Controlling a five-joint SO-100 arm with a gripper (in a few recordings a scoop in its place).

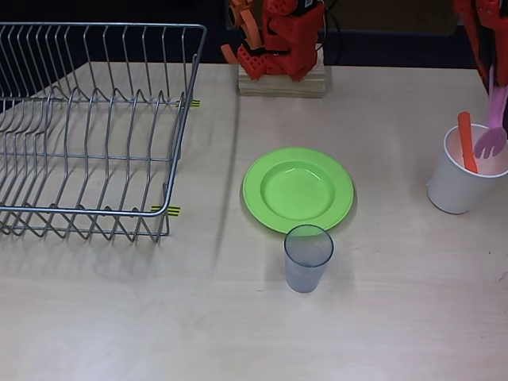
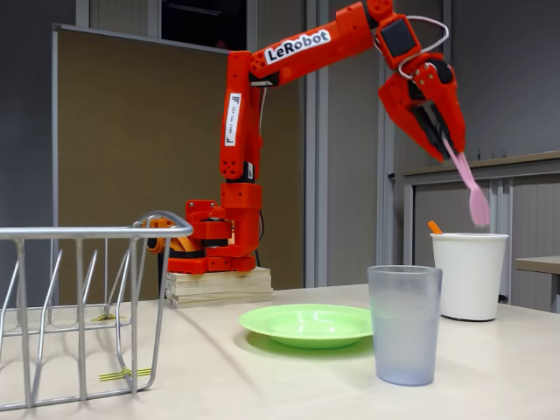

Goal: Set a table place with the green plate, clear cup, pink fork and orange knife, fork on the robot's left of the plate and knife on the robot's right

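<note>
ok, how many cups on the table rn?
2. The clear cup stands just in front of the green plate, nearest the camera in the overhead view. The white cup stands at the right edge, with the orange knife inside.

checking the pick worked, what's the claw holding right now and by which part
The claw holds the pink fork by its handle end, tines hanging down above the white cup.

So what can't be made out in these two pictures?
- Orange knife: its lower part is hidden inside the white cup in the overhead view; in the fixed view just its tip clears the rim.
- Gripper: cut off by the top right edge in the overhead view.
- Pink fork: tines blurred in the fixed view.
</note>
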